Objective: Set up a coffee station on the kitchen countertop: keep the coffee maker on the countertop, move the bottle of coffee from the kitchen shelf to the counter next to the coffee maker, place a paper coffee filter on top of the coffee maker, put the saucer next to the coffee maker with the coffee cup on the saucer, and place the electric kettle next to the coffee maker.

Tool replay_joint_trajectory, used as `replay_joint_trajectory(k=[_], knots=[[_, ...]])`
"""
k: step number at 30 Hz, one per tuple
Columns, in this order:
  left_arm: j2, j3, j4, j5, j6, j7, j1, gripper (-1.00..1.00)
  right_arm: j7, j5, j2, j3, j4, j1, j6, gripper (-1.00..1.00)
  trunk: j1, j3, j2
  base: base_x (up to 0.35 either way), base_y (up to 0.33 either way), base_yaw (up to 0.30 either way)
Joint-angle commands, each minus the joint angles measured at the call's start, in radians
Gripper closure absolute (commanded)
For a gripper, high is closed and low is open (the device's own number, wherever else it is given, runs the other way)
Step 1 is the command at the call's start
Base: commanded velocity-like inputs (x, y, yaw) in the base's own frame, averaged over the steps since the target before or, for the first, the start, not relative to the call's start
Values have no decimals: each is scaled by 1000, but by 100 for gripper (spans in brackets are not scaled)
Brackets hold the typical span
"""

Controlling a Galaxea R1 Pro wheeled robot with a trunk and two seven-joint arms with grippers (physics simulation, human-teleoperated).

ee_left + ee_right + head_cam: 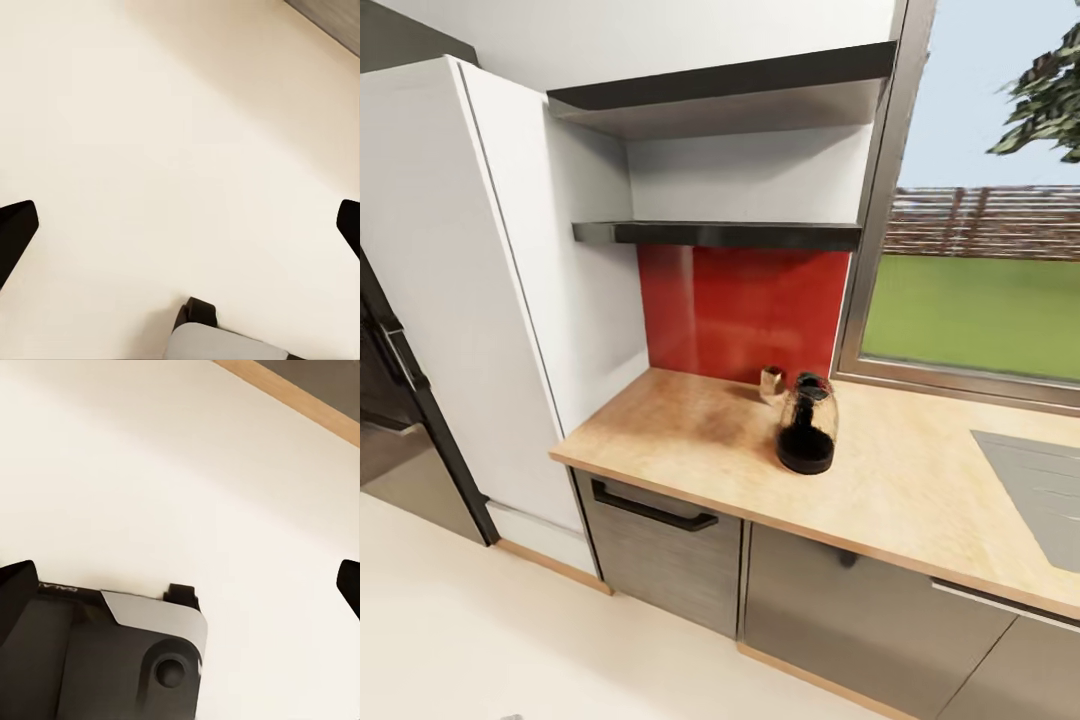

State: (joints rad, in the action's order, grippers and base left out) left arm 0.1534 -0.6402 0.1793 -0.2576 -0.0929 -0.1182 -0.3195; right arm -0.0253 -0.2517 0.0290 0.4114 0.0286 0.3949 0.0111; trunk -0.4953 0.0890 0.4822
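On the wooden countertop (690,430) stands a glass carafe-like coffee maker (807,425) with a black base and lid. Just behind it, by the red backsplash, sits a small tan cup-like item (772,383); what it is I cannot tell. The two dark wall shelves (720,233) above look bare from here. In the left wrist view my left gripper (180,229) is open over pale floor, one black fingertip (15,232) at each edge. My right gripper (184,585) is likewise open above the floor, with nothing between its fingers.
A tall white cabinet (460,250) stands left of the counter, with a dark oven (390,400) beyond it. A grey inset panel (1040,490) lies in the counter at right, under the window (980,300). Drawers with a black handle (655,510) sit below. My base (112,660) shows underneath.
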Motion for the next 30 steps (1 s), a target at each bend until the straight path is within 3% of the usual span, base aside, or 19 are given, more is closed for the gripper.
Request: replay_joint_trajectory(k=[1, 8, 25, 30], knots=[[0, -9, -1, -9, -4, -5, -1, -100, -3, -10, 1, 8, 0, 1, 1, -100, -1, 2, 2, 146, 291, 0], [0, -9, -1, -9, -4, -5, -1, -100, -3, -11, 2, 8, 1, 1, 1, -100, -1, 1, 2, 145, 291, -62], [2, -10, -1, -9, -5, -5, -1, -100, -2, -11, 2, 9, 1, 1, 1, -100, -1, -4, 2, 71, 315, -249], [0, -9, -1, -9, -5, -5, -1, -100, -3, -11, 2, 9, 1, 1, 1, -100, -1, -4, 2, 1, 337, -71]])
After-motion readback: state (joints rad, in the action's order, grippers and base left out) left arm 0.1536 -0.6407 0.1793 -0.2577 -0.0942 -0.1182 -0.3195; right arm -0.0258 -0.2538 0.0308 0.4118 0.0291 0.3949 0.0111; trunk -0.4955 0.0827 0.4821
